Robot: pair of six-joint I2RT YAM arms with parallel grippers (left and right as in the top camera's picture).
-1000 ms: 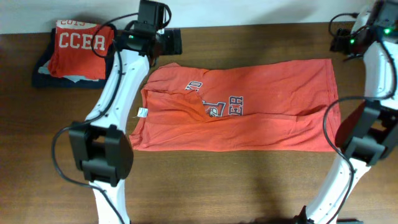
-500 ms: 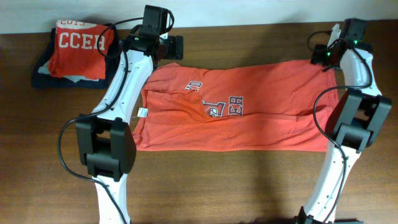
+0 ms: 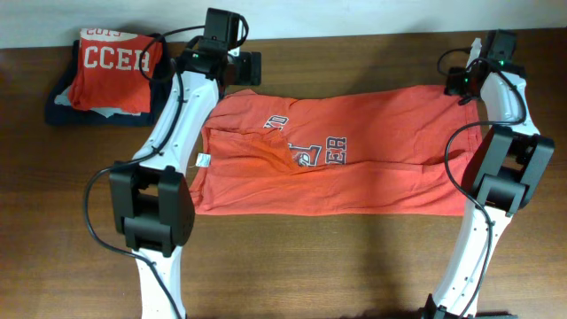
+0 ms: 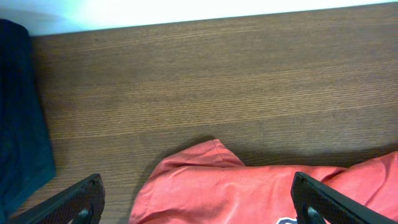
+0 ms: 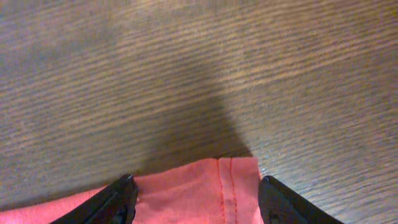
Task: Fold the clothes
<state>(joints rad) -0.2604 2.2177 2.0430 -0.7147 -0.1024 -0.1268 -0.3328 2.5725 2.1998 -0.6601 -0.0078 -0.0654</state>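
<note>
Hovering over T-shirt (image 3: 354, 155), left end effector (image 4: 198, 202) agape, right end effector (image 5: 196, 199) straddling hem

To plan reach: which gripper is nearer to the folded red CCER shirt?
Left. The left gripper is a short way from the CCER shirt, by the T-shirt sleeve; the right gripper is far across, at the T-shirt hem corner.

Beyond the left gripper (image 4: 199, 202), the table (image 4: 217, 81) is seen as brown wood, finely grained and matt. Between the right gripper's (image 5: 196, 199) fingers (image 5: 121, 199), the T-shirt (image 5: 199, 180) is shown as soft, matt orange-red cloth with a stitched hem, while the fingers are made of smooth black plastic, faintly glossy. Left of the left gripper, the navy garment (image 4: 18, 112) is seen as dull cloth.
</note>
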